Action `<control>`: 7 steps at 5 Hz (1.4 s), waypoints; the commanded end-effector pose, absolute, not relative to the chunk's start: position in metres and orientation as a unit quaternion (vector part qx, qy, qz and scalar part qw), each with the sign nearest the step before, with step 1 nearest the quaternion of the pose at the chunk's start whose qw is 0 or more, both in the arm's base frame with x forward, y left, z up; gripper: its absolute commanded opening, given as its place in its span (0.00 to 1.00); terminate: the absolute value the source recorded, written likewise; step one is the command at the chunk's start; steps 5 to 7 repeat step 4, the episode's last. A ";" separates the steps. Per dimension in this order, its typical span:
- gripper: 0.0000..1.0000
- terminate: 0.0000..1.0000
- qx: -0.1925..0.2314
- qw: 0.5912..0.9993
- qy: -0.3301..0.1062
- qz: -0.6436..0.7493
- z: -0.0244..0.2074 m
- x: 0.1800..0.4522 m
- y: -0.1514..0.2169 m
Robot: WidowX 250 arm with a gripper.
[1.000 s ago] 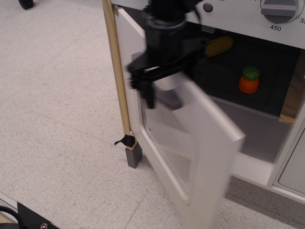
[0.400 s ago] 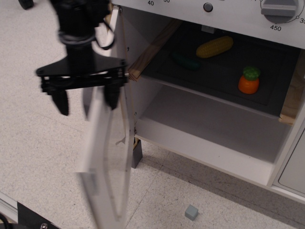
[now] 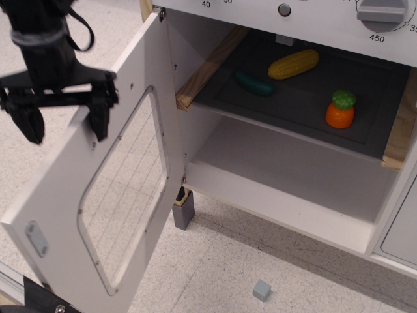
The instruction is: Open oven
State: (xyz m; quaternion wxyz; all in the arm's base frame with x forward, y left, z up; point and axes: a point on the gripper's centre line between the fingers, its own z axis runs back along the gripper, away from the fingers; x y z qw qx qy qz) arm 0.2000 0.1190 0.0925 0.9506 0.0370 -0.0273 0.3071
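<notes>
Oven [image 3: 293,124] fills the right and centre of my view, standing on a pale speckled floor [image 3: 215,274], and its door [image 3: 104,189] is swung wide out to the left with the wire-lined window facing me. At far left I see my claw [image 3: 64,120] hanging in front of the door's upper outer edge, its two black fingers [image 3: 99,116] spread apart and gripping nothing; the right finger overlaps the door panel in the view, but I cannot tell whether it touches. Below the claw the door's free corner reaches nearly to the bottom edge of the frame. Moving right, a grey foot [image 3: 183,210] props the oven's hinge-side corner. Inside the cavity a dark tray [image 3: 293,98] sits on a wood-edged rail, carrying a green cucumber [image 3: 254,83], a yellow corn cob [image 3: 294,64] and an orange pineapple toy [image 3: 341,109], all apart from one another. Beneath the tray the white lower compartment is bare. A small grey block [image 3: 262,290] lies on the floor in front. A grey dial sits at the top right.
</notes>
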 end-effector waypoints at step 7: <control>1.00 1.00 0.044 0.936 -0.079 0.340 0.134 0.264 0.047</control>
